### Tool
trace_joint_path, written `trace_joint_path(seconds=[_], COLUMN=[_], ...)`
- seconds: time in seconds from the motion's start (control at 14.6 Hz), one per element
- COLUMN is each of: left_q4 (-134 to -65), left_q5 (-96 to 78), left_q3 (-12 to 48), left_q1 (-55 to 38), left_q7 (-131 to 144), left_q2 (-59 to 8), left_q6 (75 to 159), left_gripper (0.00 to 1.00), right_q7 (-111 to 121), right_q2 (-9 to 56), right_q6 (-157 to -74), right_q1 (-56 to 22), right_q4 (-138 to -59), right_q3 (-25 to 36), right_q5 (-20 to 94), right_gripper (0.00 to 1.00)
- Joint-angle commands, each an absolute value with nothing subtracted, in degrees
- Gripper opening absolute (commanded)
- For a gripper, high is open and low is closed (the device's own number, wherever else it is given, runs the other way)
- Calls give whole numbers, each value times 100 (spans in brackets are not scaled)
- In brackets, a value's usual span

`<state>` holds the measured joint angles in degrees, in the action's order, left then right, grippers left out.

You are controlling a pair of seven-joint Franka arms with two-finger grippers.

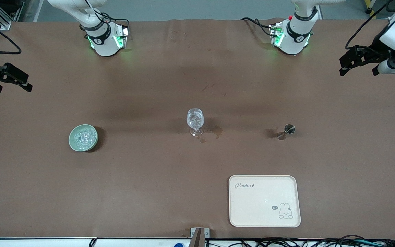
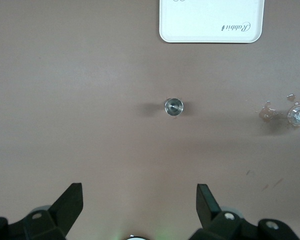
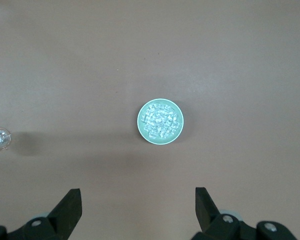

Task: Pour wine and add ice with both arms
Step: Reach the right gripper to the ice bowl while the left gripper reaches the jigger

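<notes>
A pale green bowl (image 1: 83, 137) full of ice (image 1: 83, 136) stands toward the right arm's end of the table. It also shows in the right wrist view (image 3: 160, 121). A clear stemmed glass (image 1: 195, 121) stands upright mid-table, and its bowl glitters as if it holds clear lumps. A small metal jigger (image 1: 286, 130) stands toward the left arm's end and shows in the left wrist view (image 2: 173, 106). My right gripper (image 1: 14, 87) hangs open and empty over the table's edge at its own end. My left gripper (image 1: 358, 68) hangs open and empty over the other end.
A cream tray (image 1: 264, 200) with a rabbit print lies nearer the front camera than the jigger. Dark wet stains (image 1: 217, 130) mark the brown table covering beside the glass. The arm bases (image 1: 105, 37) stand along the table's back edge.
</notes>
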<state>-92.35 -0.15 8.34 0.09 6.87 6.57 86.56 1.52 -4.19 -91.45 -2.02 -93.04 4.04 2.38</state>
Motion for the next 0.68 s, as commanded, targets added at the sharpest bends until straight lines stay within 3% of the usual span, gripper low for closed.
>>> trace_joint_path(seconds=[0.0,0.62], left_q4=[-9123,-8789], left_q5=[-9,35], left_q3=[853,791], left_q1=[44,70], left_q7=[738,738], left_q2=[615,53], left_q6=[8552,8578], left_gripper=[100,100], right_q7=[202,202], right_q2=[-536,-527], right_q6=[-9158,-9167], right_q1=[-176,-176], right_q4=[-9387,-9387], right_q3=[387,387], right_q5=[167,167], right_gripper=[100,100])
